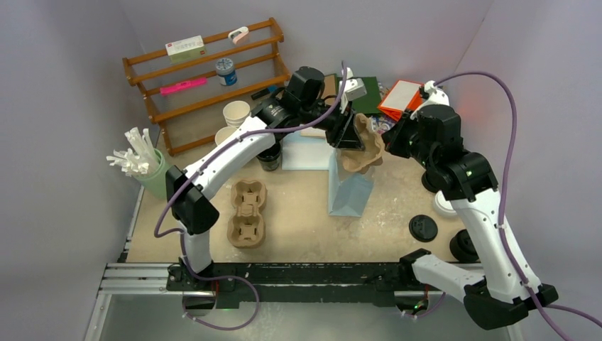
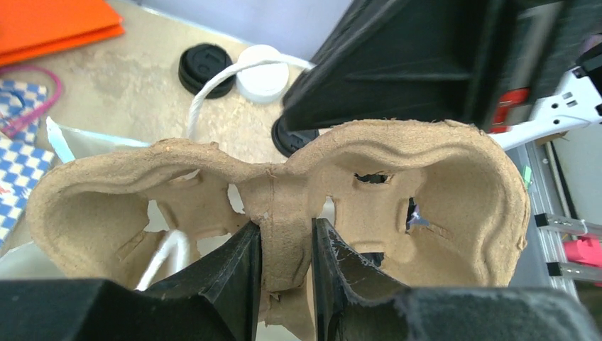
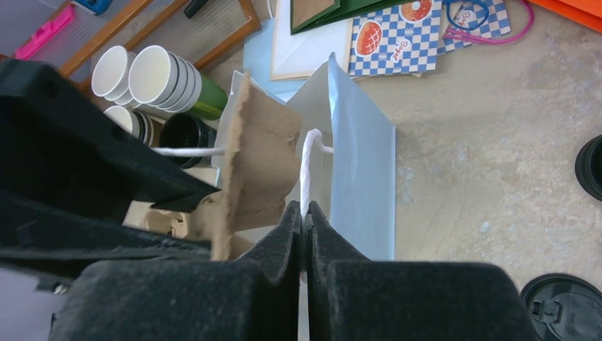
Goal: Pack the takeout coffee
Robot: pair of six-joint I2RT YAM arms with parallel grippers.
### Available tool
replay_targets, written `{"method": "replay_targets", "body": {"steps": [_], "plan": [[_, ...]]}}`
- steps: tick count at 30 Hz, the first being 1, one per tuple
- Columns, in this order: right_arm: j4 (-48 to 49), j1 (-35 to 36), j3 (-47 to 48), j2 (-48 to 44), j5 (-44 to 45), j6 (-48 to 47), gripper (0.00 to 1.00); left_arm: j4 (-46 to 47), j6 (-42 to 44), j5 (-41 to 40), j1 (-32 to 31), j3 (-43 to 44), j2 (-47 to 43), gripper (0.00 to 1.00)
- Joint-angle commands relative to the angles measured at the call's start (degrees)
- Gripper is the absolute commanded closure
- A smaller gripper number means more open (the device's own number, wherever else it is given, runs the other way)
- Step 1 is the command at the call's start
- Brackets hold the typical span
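Note:
My left gripper (image 1: 348, 135) is shut on the middle ridge of a brown pulp cup carrier (image 1: 365, 148) and holds it tilted over the open top of a light blue paper bag (image 1: 349, 193). In the left wrist view the fingers (image 2: 241, 263) pinch the carrier (image 2: 440, 206) at my left gripper (image 2: 286, 241). My right gripper (image 3: 304, 213) is shut on the bag's white rope handle (image 3: 307, 160), next to the carrier (image 3: 259, 156) and above the bag (image 3: 365, 177). A round white lid lies on the table; in the top view (image 1: 444, 205) my right arm partly hides it.
One more pulp carrier lies at the front left. Black lids (image 1: 423, 227) lie at the front right. Stacked lidless cups (image 1: 236, 112), a cup dark inside (image 1: 269, 159), a straw holder (image 1: 145, 170), a wooden rack (image 1: 206, 71) and an orange bag (image 1: 401, 99) stand at the back.

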Motion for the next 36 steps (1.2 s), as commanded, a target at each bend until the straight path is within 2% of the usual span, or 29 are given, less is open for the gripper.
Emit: {"method": "replay_targets", "body": {"steps": [1,4,15,23,36], "plan": [[0.0,0.0,-0.2,-1.0,-0.9,0.1,1.00,-1.5,-1.9,1.8,1.0,1.7,2.2,0.71],[-0.4,-0.1,-0.1,-1.2,-0.9,-0.1,1.00,-1.1,-2.6,2.5,1.2,1.5,2.8,0.71],[-3.0,-0.1,1.0,-1.8,-0.6,-1.3,1.00,-10.6,4.4,-0.9,1.6,1.8,3.8,0.74],[-5.2,0.0,0.6,-2.8,-3.9,-1.9,1.00,-13.5,6.3,-9.1,1.0,1.9,2.1,0.75],[-16.0,-0.1,8.6,-1.5,-8.8,-3.1,1.00,-19.2,-2.5,-9.7,-1.1,0.5,-4.3,0.75]]}}
